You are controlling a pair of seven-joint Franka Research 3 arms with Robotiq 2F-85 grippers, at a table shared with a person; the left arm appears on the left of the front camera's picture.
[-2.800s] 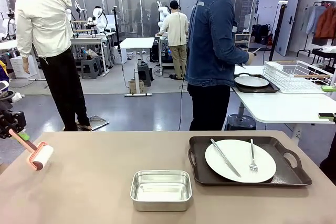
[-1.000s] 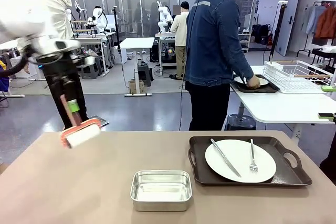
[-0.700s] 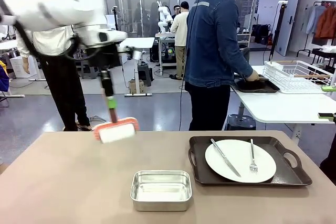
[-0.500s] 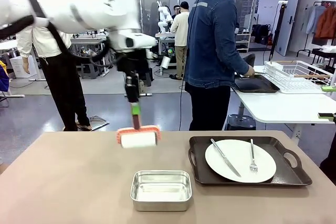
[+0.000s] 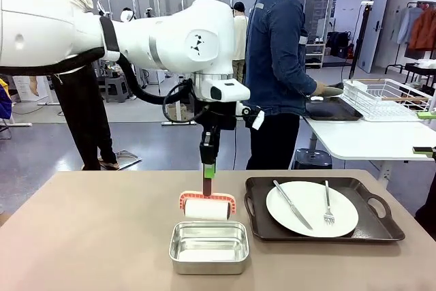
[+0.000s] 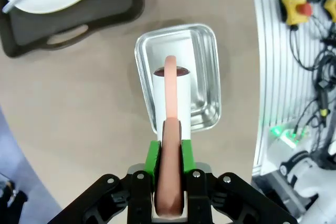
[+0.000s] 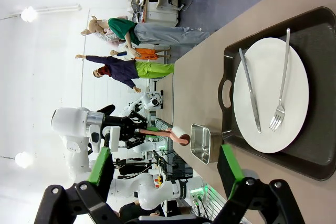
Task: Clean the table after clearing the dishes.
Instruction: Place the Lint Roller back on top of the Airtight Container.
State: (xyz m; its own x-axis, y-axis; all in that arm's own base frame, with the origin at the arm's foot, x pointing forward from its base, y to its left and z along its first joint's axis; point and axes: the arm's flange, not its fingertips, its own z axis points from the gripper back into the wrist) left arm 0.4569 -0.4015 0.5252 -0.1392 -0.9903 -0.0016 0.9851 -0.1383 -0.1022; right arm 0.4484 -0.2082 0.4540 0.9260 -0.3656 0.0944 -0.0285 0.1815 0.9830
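Pink-framed roller (image 5: 206, 208), pinched by your left gripper (image 5: 208, 167), hides part of the 12 o'clock rim of the tin (image 5: 208, 257). Earlier it hung at 11 o'clock; your right gripper (image 7: 165, 170) stands spread.

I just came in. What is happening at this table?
The left gripper is shut on the handle of a lint roller and holds it over the steel tin on the table. One plate with knife and fork sits on its tray, not yet cleared. The right gripper is open. The person stands at the white table behind.
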